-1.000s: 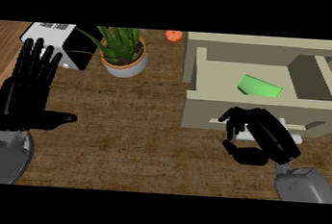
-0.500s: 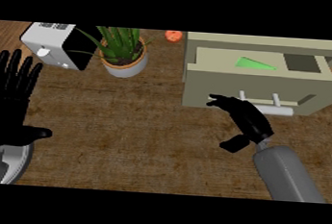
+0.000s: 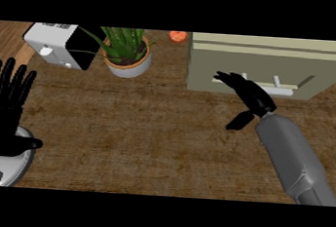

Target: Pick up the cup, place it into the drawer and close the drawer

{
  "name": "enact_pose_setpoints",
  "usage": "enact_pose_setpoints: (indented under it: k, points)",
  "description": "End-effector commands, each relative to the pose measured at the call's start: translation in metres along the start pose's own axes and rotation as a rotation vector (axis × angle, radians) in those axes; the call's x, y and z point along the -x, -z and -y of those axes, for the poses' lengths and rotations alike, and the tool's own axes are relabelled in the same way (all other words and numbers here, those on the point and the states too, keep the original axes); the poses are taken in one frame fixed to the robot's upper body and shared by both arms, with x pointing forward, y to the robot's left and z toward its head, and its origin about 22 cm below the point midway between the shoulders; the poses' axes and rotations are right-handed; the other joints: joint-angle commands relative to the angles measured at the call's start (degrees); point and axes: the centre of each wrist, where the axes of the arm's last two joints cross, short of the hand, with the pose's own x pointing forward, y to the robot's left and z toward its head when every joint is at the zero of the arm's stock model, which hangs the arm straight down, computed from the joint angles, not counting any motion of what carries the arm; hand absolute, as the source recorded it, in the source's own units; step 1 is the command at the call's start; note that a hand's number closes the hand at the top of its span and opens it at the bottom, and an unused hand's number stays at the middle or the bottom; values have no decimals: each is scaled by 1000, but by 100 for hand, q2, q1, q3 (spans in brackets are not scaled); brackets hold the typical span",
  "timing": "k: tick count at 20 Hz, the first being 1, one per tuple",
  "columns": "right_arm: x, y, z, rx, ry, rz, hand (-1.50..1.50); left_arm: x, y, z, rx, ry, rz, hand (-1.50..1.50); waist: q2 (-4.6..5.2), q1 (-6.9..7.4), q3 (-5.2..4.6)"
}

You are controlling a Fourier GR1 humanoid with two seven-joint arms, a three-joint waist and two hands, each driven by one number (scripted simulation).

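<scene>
One released right robot hand [image 3: 248, 93] touches the shut drawer [image 3: 263, 72] front.

A beige drawer unit [image 3: 264, 65] is sitting on brown wood-grain counter [image 3: 141, 133]; a green plant [image 3: 123, 42] is filling a grey pot [image 3: 128, 66].

This is a kitchen. A brown wooden worktop [image 3: 141, 133] holds a white toaster [image 3: 59, 50] and a green plant in a pot [image 3: 126, 52]. A drawer box [image 3: 275, 63] sits there too.
</scene>
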Motion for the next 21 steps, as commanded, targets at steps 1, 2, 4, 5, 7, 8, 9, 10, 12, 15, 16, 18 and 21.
enact_pose_setpoints:
  k: [1, 2, 4, 5, 7, 8, 9, 10, 12, 15, 16, 18, 21]
  points:
    - [17, 9, 34, -15, 29, -3, -150, 1, 1, 9, 14, -16, 3, -150, 43, 62, 17]
    - [29, -1, 24, -2, 48, -6, -150, 6, -5, -6, 16, -28, -17, -150, 63, 76, 17]
    - [25, 8, 40, -46, 14, -38, -150, 5, 11, -14, 13, -20, -2, -150, 84, 62, 14]
    - [13, 20, 44, -22, 44, -48, -150, 11, -1, -10, 31, -37, -20, -150, 125, 208, 18]
    - [29, 8, 53, -26, 34, -36, -150, 11, 10, -5, 34, -16, -2, -150, 111, 145, 19]
    - [32, 6, 65, -13, 23, -57, -150, 10, 0, 7, 45, -22, -7, -150, 112, 252, 25]
    - [29, 9, 56, -25, 22, -34, -150, 13, 13, -3, 39, -23, -22, -150, 125, 161, 21]
    - [34, 5, 56, -17, 23, -44, -150, 9, 22, 12, 46, -7, -10, -150, 144, 203, 28]
    - [22, 18, 67, -4, 41, -63, -150, 16, 16, 15, 48, -20, -2, -150, 140, 245, 25]
    - [32, 9, 79, -5, 30, -56, -150, 12, 20, 10, 59, -8, -2, -150, 170, 276, 28]
    - [36, 5, 76, 0, 25, -68, -150, 13, 22, 12, 63, -12, -5, -150, 194, 300, 30]
    - [34, 6, 88, -9, 17, -69, -150, 13, 26, 6, 48, -2, 13, -150, 185, 266, 24]
    - [25, 16, 80, 4, 55, -56, -150, 28, 8, 14, 72, -2, 5, -150, 180, 352, 25]
